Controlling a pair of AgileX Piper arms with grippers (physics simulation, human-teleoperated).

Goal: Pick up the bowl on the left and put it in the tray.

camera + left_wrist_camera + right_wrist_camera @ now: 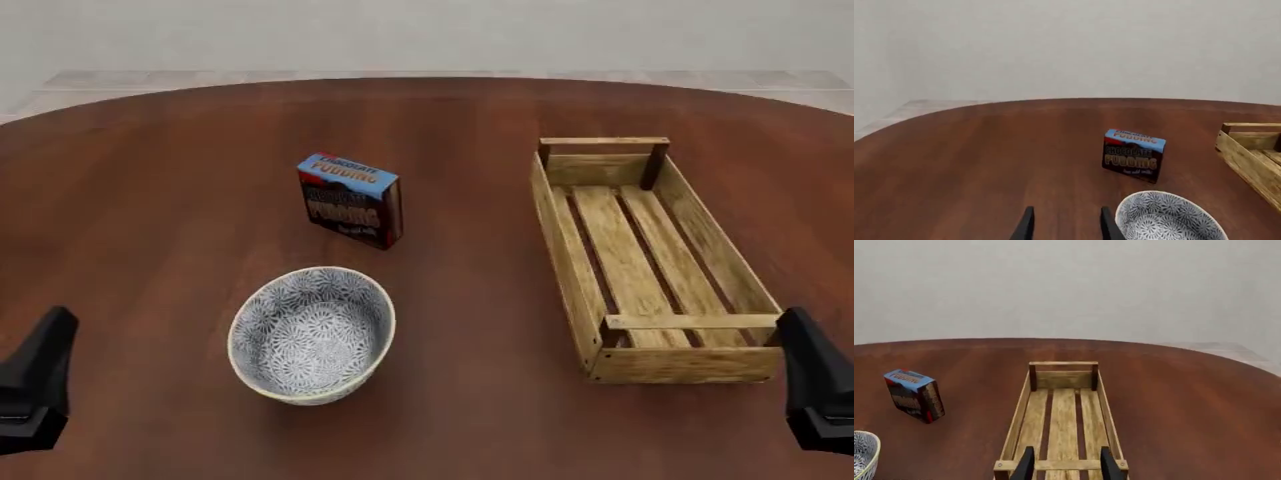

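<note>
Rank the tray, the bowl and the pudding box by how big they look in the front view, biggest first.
1. Tray, clearly largest.
2. Bowl.
3. Pudding box, smallest, though it sits farther from the camera than the bowl.

Blue-patterned bowl (pixel 312 335) stands upright on the left; long slatted wooden tray (pixel 577 270) lies well apart, right.
</note>
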